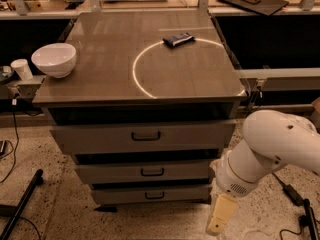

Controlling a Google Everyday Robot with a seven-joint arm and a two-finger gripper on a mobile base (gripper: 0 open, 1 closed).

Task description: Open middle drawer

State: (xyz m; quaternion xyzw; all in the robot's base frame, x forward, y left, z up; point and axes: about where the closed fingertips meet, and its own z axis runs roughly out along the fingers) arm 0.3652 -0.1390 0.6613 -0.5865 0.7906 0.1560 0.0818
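The middle drawer (110,173) is the second of three grey fronts in the cabinet, low and wide, with a small dark loop handle (152,172) at its centre. It sits about flush with the other fronts. My gripper (220,218) hangs at the end of the white arm (270,149), low at the cabinet's front right corner. It points down toward the floor, to the right of and slightly below the drawer handle, and touches nothing.
The taller top drawer (90,138) and the lowest drawer (115,196) sit above and below. On the cabinet top are a white bowl (54,59) and a dark snack bar (178,39). A paper cup (21,69) stands at the left. Cables and a black leg (20,204) lie on the floor.
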